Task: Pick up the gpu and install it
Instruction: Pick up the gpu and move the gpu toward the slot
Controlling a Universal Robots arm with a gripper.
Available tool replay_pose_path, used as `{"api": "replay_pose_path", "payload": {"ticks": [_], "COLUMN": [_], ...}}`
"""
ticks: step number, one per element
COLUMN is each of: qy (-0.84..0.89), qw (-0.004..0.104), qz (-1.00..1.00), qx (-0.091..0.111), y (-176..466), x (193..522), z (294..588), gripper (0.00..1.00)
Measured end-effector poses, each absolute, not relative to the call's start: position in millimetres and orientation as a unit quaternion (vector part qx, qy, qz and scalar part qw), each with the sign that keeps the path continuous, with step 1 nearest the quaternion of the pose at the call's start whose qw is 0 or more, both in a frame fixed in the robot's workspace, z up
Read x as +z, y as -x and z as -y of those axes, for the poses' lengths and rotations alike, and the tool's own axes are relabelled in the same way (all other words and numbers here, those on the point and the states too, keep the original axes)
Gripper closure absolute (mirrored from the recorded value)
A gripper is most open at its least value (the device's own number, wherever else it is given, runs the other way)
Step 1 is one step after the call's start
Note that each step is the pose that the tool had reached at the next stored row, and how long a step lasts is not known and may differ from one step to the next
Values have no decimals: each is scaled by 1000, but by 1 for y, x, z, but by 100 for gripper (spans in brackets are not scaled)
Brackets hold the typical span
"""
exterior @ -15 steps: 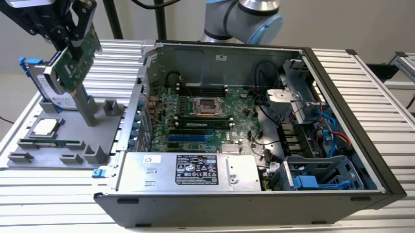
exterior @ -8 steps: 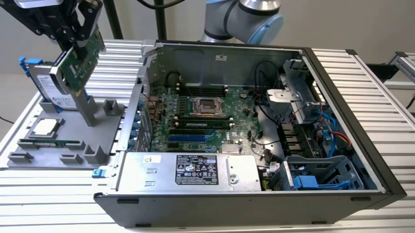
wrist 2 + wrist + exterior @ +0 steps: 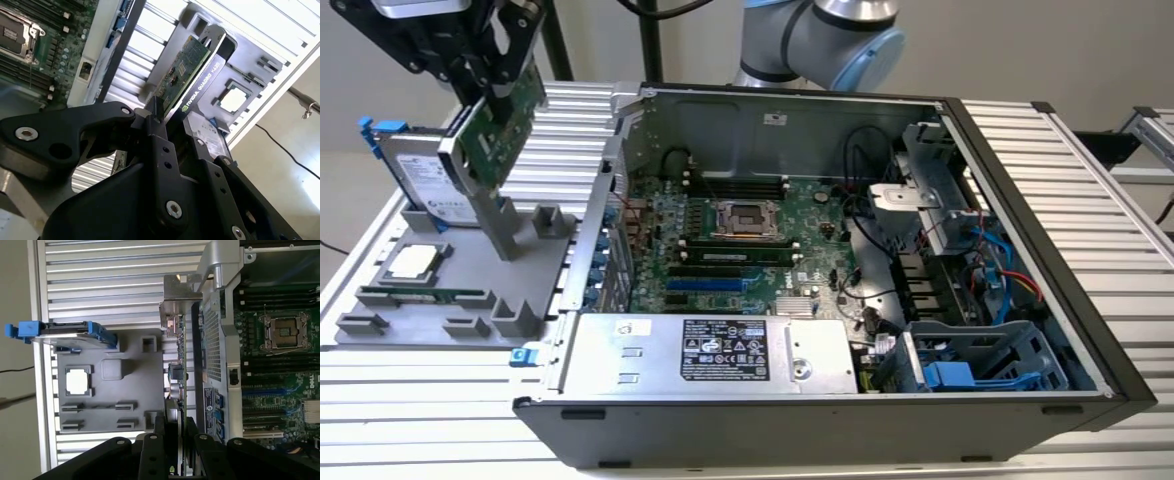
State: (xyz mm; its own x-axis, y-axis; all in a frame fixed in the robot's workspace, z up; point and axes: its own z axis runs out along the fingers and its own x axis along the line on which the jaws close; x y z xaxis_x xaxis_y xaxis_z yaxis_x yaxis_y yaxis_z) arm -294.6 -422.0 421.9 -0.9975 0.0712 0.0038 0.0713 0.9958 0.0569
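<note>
The thin green circuit-board gpu point(image 3: 504, 118) with a silver metal bracket at one end is clamped at its upper part in the robot arm's black claw point(image 3: 486, 82), tilted, bracket end pointing to the back of the exterior view. It hangs over the grey moulded holder tray point(image 3: 400, 318) at the exterior view's left, just beside the open black computer case point(image 3: 854, 420); whether the card touches the tray cannot be told. In both wrist views the card point(image 3: 182, 75) point(image 3: 180, 367) runs away from the clenched claw point(image 3: 167, 119) point(image 3: 176, 426), between the tray and the case wall. On the tray sit a silver hard drive with blue rails point(image 3: 416, 175), a square silver processor chip point(image 3: 411, 262) and a narrow green memory stick point(image 3: 422, 296). Inside the case lies a green motherboard point(image 3: 720, 250). Everything rests on a ribbed aluminium bench point(image 3: 1107, 210)
</note>
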Motion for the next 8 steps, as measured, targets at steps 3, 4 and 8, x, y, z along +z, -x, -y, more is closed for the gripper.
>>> {"api": "replay_pose_path", "payload": {"ticks": [3, 4, 8], "qy": [36, 36, 36], "qw": [1, 1, 1], "qz": [999, 999, 999], "qx": [-29, -29, -29], "y": [291, 290, 287], "x": [422, 422, 422], "z": [422, 422, 422], "gripper": [100, 100, 100]}}
